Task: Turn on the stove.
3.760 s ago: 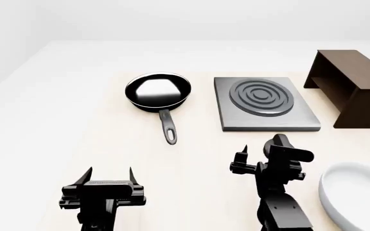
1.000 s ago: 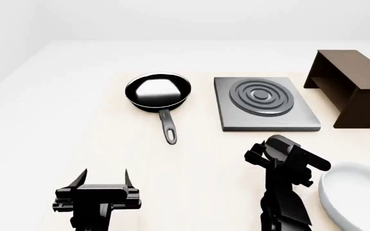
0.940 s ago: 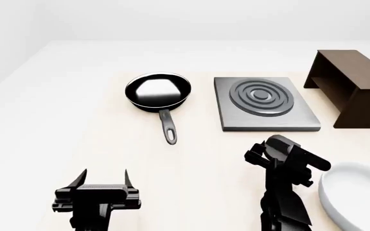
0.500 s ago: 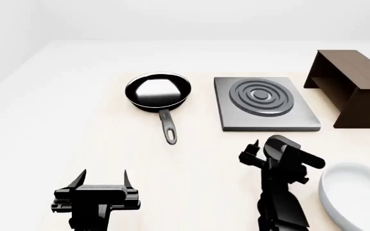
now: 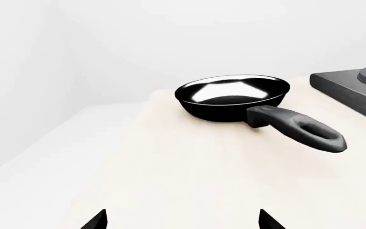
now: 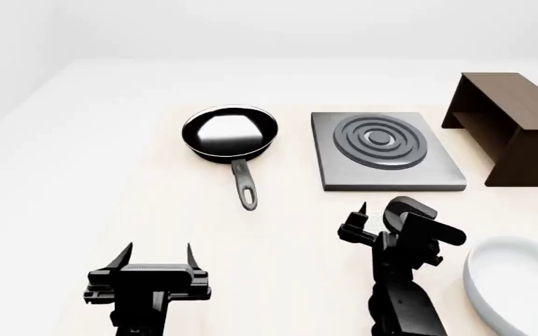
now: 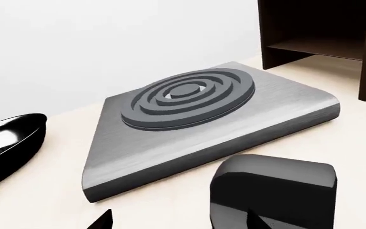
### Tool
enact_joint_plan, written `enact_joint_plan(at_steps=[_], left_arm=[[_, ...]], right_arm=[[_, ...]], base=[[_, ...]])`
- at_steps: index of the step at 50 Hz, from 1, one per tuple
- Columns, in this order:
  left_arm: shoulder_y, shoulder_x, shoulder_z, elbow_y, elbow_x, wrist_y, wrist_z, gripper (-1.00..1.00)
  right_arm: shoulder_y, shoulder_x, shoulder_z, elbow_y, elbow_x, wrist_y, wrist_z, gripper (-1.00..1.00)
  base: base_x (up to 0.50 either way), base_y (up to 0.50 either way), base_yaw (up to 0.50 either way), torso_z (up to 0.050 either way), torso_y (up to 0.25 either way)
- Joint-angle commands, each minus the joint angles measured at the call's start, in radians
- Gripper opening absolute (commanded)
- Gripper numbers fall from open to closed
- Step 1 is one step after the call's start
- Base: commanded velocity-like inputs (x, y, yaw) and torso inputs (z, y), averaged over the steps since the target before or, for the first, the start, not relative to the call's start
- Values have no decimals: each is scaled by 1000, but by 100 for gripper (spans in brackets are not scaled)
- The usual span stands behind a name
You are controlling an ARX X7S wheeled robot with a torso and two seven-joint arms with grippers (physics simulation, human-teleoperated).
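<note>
I am looking down over the table [image 6: 82,175], and the biggest thing on it is the box [image 6: 512,129] standing at the far right, with the stove [image 6: 384,149] lying flat just to its left and the pan [image 6: 230,134] further left, its handle pointing back toward me. A white bowl [image 6: 517,287] is showing at the near right edge. The stove is sitting well forward of both arms, and I judge its grey slab to be heavy and rigid, nothing I should be lifting or shoving. The part to work is the knob [image 7: 272,195], a small black block sitting on the table just in front of the slab's near edge, close under the right wrist camera. It is looking smooth and hard, so I expect it to be slippery; I would be closing on its two opposite flanks, squarely and low, then twisting. The right gripper [image 6: 374,225] is hovering just short of the slab with its jaws parted and holding nothing. The left gripper [image 6: 154,253] is also hanging spread and empty, well apart from the pan, and I am seeing no job for it.
</note>
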Motion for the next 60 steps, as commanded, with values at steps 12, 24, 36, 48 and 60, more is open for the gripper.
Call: enact_joint_plan(at_steps=[12,24,36,48,60], left_arm=[[-11,16,6,-12,-5,26,27,100],[-12,20,15,-28,-3,43,24,100],[-4,15,18,-16,-6,43,18,100],[12,6,18,-2,-13,47,14,100],[29,5,23,-5,-11,70,9,100]], right_arm=[[-181,47,-57,-409,-5,119,48,100],[-637,206,-156,-1053,-155,30,107,100],[-1023,282,-141,-1171,-361,-488,94,100],[-1053,271,-128,-1091,-480,-642,89,100],[-1025,271,-140,-1086,-471,-604,85,100]], base=[[0,0,0,0,0],[0,0,0,0,0],[0,0,0,0,0],[0,0,0,0,0],[0,0,0,0,0]])
